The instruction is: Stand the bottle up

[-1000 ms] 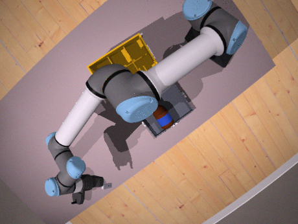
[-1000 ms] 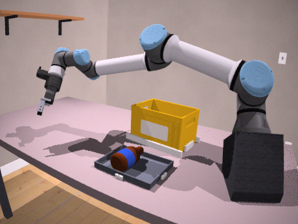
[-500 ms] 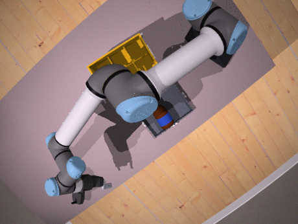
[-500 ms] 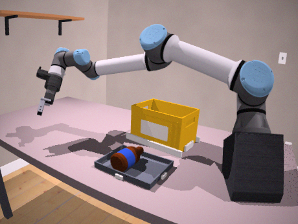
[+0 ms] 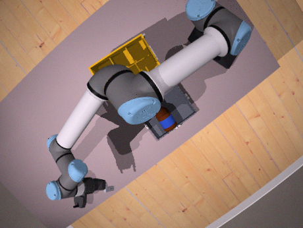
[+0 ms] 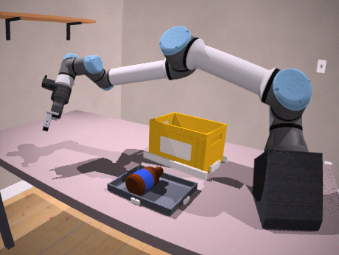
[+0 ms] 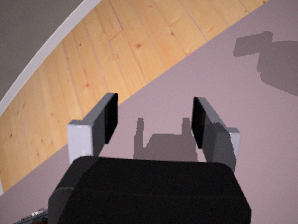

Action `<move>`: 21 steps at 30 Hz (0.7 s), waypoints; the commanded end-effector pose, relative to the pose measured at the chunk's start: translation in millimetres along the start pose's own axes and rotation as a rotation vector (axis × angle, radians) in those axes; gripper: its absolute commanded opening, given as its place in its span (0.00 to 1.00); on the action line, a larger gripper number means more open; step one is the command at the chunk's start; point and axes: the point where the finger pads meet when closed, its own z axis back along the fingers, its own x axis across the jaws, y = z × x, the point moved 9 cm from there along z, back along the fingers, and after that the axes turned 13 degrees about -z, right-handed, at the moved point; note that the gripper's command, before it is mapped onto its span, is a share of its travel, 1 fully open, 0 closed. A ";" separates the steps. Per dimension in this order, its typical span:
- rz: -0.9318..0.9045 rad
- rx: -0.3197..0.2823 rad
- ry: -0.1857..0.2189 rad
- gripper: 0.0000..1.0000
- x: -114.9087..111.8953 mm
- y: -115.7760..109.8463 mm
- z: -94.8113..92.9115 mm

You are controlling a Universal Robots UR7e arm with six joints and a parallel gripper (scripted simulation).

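Jaws, top: spread wide with nothing between, out past the tray near the worktop's edge; well apart from the bottle, so unable to bump anything loose.
Arm (image 5: 188, 62) (image 6: 228, 66), top: reaches over crate and tray, hiding part of both.
Bottle (image 5: 167, 121) (image 6: 144, 180), top: lies on the tray, base close to the outer rim, neck hidden beneath the elbow.
Tray (image 5: 194, 113) (image 6: 177, 193), exterior: flat and level beside the crate, low-walled; probably enough to keep a round body from rolling off.
Bottle, exterior: on its side, neck towards the crate; needs turning neck-up, base down on the tray floor. Cannot tell whether touching the far rim.
Crate (image 5: 116, 51) (image 6: 199, 147), exterior: upright, just behind the tray; likely best approached from above, leaving its wall untouched.
Jaws, exterior: raised and angled downward, a sensible standby before lining up across the bottle.
Worktop (image 5: 39, 99) (image 6: 92, 121) (image 7: 165, 100), wrist: seen between the spread pads (image 7: 112, 119), with shadow below; no bottle in sight, so still calls for a swing towards the tray. Could tip the tray if pressed on its rim.

No visible change (none anywhere)
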 end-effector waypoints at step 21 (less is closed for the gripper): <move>0.087 -0.056 -0.092 1.00 -39.4 -31.8 5.6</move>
